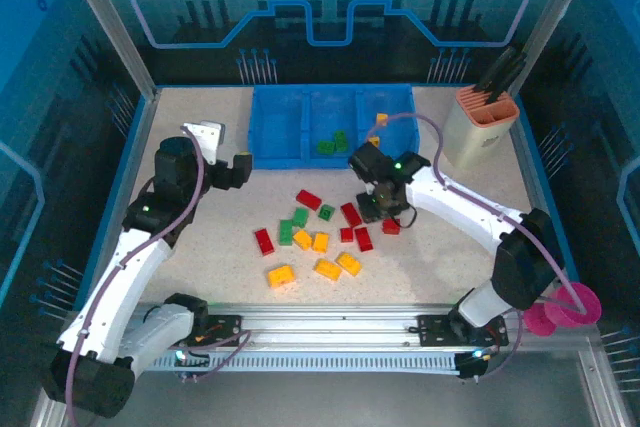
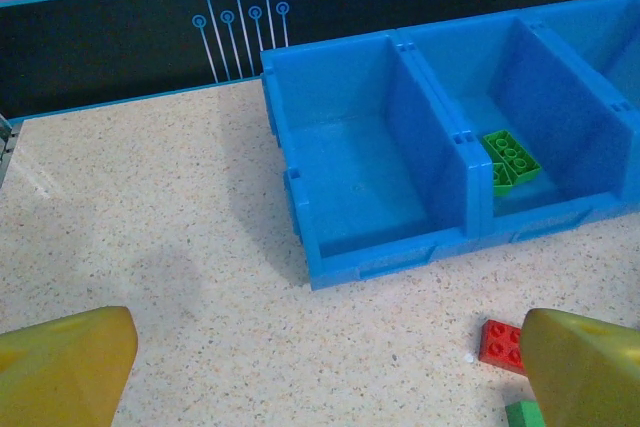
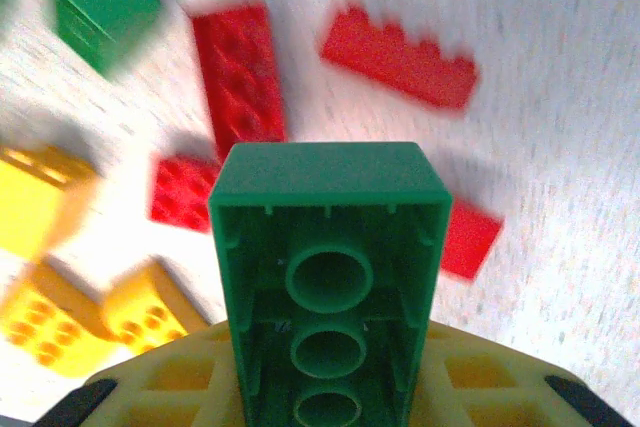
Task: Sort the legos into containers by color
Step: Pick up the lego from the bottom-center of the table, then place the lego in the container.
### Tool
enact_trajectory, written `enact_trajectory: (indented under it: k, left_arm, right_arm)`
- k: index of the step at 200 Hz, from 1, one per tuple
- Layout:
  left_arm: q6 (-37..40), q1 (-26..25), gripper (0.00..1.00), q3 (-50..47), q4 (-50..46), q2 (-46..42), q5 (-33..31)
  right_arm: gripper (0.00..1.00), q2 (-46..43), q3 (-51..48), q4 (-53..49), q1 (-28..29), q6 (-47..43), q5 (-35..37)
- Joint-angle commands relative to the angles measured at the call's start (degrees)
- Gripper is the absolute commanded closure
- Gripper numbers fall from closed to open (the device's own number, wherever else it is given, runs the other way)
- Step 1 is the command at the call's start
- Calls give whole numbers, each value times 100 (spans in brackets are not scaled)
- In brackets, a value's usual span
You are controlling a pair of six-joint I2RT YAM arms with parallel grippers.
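Your right claw point(image 1: 378, 199) was clamped on a green brick point(image 3: 330, 247). In the wrist view its hollow underside faced the camera, and it sat between the yellow pads point(image 3: 480, 377). Around it that view was blurred, but you could make out a red oblong brick point(image 3: 238, 77) just beyond it, a red brick lying on its side point(image 3: 400, 57) further right, and yellow bricks point(image 3: 60, 317) on the left.

From above, the claw stood at the right edge of the loose legos point(image 1: 320, 242). These were red, green and yellow-orange pieces scattered on the speckled table point(image 1: 200, 267) in front of the blue tray point(image 1: 275, 127).

Your left claw point(image 1: 240, 169) was spread wide and held nothing. In its own view one yellow finger point(image 2: 60, 367) sat at each lower corner. It hung near the tray's left end, with a red brick point(image 2: 500, 342) beside its right finger.

In the tray, the middle compartment held green bricks point(image 2: 512, 157) against its near wall, and the right compartment held a yellow-orange brick point(image 1: 379, 124).

A beige holder point(image 1: 480, 127) stood to the right of the tray, and a pink cup point(image 1: 565, 309) sat at the near right.
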Motion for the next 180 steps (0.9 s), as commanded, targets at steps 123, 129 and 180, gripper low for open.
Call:
enact_trajectory:
  k: [123,129,180]
  left_arm:
    - [162,-22,0,-272,86,-248,32]
    - [165,-22,0,-278,85,-239,39]
    - [184,-22,1,-239,62,-204,32]
  right_arm:
    - [65,4162,5029,512,-775,-1853,155]
    - [65,4294,5162,474,-770,-1857,146]
    - [62,5116,6046,287,-857,-1873,-36]
